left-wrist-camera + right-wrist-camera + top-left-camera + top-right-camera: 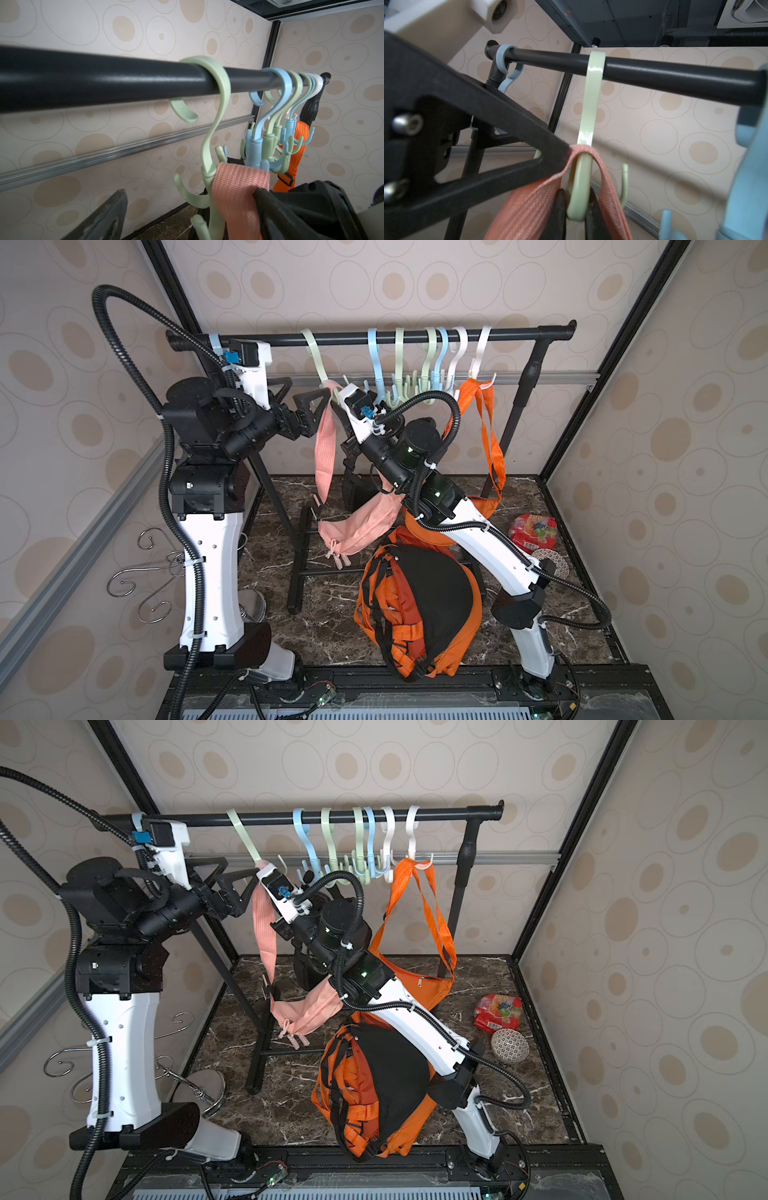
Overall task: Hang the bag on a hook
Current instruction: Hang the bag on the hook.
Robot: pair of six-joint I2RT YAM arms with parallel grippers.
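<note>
Pink bag: a small salmon-pink sling bag [357, 526] hangs by its strap [323, 448] from a pale green hook [312, 352]. Its body dangles low, in front of the rack's black legs.
Strap: the woven webbing loops over a lower prong of the pale green hook, seen close up in the right wrist view.
Pale green hook: it is hooked over the black rail [332, 339] and hangs aslant, with its lower end drawn toward the right arm.
Right fingers [560, 207]: clamped on the lower stem of the pale green hook, one on each side, inside the loop of the strap.
Left fingers [500, 113]: spread wide apart and holding nothing. The tip of one touches the strap where it bends over the hook.
Other hooks: blue, green and white hooks [432, 352] are bunched farther along the rail.
Orange bag [419, 979]: it hangs by its strap from a white hook [482, 348], the last in that row.
Backpack [419, 593]: orange and black, lying on the dark marble surface [332, 614] at the front.
Right edge of the surface: a red snack packet [534, 533] and a patterned bowl [510, 1046] sit just beside each other.
</note>
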